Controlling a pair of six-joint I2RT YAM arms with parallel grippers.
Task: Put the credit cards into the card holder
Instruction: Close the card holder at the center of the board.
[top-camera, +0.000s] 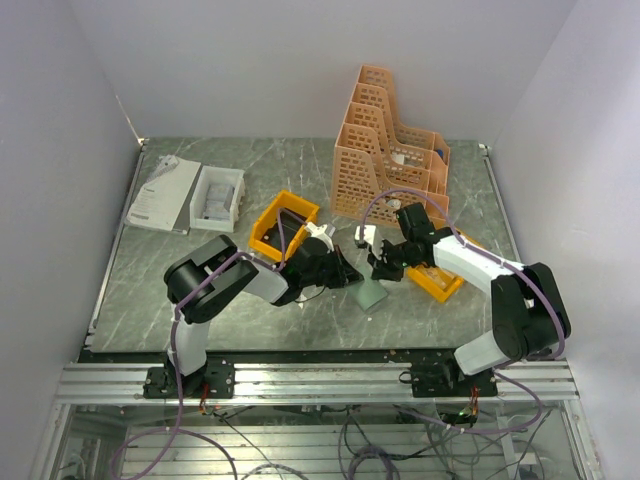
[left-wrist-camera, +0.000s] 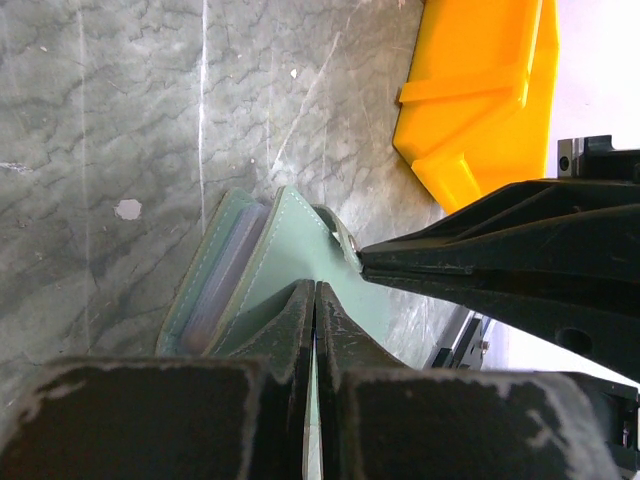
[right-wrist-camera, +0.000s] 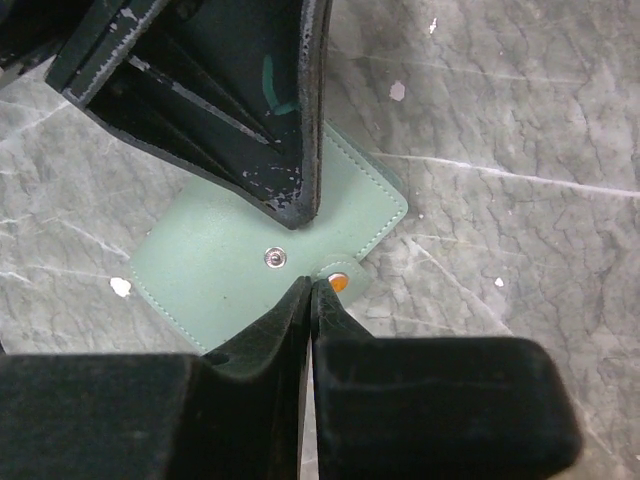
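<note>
On the table, the card holder is held down by the closed left pincer. The right pincer is closed at its snap flap. A hard pull could make the thin flap slip free.

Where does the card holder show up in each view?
Top external: the card holder is a pale green patch at centre, on the table.
Left wrist: lower centre, seen edge-on just above the left claw.
Right wrist: centre-left, green face with its snap showing.
Shared landmark: the grey marbled table under it.
</note>
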